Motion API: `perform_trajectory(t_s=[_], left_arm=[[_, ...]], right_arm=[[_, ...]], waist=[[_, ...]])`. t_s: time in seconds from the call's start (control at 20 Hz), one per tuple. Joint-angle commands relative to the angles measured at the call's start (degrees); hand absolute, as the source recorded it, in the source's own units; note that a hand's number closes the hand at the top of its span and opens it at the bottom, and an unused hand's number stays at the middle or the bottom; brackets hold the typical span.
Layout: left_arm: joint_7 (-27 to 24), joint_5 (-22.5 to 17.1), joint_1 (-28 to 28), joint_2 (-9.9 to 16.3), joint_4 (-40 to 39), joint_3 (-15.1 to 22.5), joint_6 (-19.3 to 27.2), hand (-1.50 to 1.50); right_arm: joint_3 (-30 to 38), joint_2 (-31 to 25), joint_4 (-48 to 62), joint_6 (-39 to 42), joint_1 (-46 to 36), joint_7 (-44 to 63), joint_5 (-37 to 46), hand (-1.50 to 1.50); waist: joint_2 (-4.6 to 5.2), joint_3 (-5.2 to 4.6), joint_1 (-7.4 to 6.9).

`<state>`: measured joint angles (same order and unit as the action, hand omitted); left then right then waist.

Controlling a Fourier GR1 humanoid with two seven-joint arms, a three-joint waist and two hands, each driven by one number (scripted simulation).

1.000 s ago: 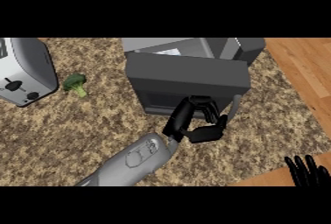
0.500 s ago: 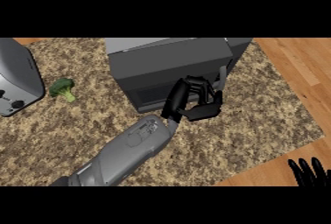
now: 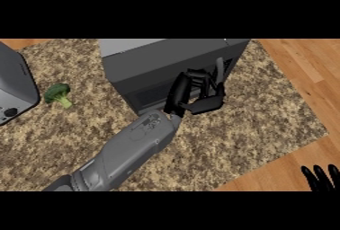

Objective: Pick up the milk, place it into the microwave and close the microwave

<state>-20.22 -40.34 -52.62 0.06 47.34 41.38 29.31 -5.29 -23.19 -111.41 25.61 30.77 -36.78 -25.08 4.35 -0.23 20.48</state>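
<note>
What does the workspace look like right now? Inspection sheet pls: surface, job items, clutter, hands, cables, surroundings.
Surface: speckled brown granite counter, wood-toned area past its right and top-left edges.
Job's things: dark grey microwave at top centre, door looks closed. Milk: nothing seen.
Clutter: broccoli floret lying on the counter left of the microwave; grey toaster at the left edge, partly out of view.
Hands: left hand against the microwave's front near its handle side, fingers bent; whether they grip anything cannot be told. Right hand at the lower right corner, only upright fingertips visible, resting.
Cables: nothing seen.
Surroundings: nothing seen beyond the counter and wood-toned area.
</note>
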Motion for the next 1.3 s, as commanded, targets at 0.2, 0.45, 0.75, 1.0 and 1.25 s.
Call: perform_trajectory(t_s=[0.2,0.45,0.75,1.0,1.25], left_arm=[[-2.7,-3.2,-3.5,-0.1,-4.1,-1.2,-0.4,1.50],[-3.9,-4.4,-3.9,-0.1,-5.2,-0.4,-0.3,1.50],[-5.4,-5.8,-4.4,-0.1,-6.3,-0.4,-0.2,1.50],[-6.6,-7.0,-5.0,-0.1,-6.3,0.2,-0.3,1.50],[-7.2,-7.8,-5.1,-0.1,-7.7,0.5,-0.2,1.50]], right_arm=[[0.3,-1.9,-2.8,2.1,0.9,0.5,-2.4,-1.50],[1.5,-2.4,-4.7,1.4,-0.1,0.8,-2.9,-1.50],[0.6,-2.7,-5.7,2.7,1.3,1.4,-5.9,-1.50],[0.6,-3.8,-6.7,3.3,1.7,2.6,-7.2,-1.50],[1.5,-5.1,-7.9,3.9,3.0,3.0,-8.2,-1.50]], waist=[[0.55,0.11,1.75],[0.62,0.13,1.66],[0.87,0.28,1.98],[1.07,0.22,2.20],[0.91,0.23,2.69]])
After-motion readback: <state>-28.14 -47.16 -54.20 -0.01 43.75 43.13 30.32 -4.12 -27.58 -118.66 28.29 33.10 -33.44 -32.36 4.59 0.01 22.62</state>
